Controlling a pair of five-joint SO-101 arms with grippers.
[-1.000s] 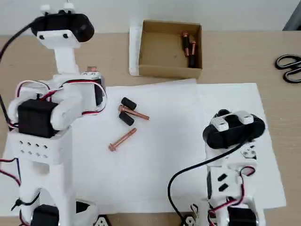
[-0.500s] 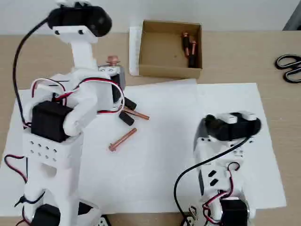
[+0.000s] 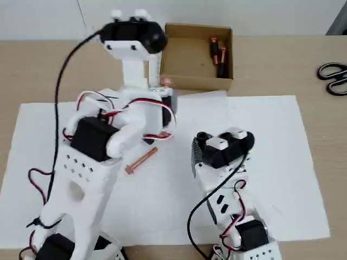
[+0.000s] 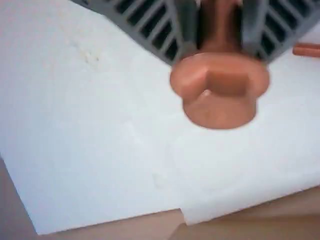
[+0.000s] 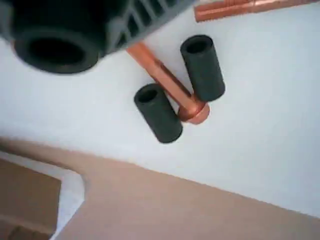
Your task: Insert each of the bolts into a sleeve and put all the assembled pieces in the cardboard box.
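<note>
The left gripper is pinched on a copper bolt, head outward, above the edge of the white paper and near the front wall of the cardboard box. The right gripper is clamped on a black sleeve over the paper. Below it, two loose sleeves lie on either side of a second bolt, touching it. A third bolt lies apart on the paper. Assembled pieces rest inside the box.
</note>
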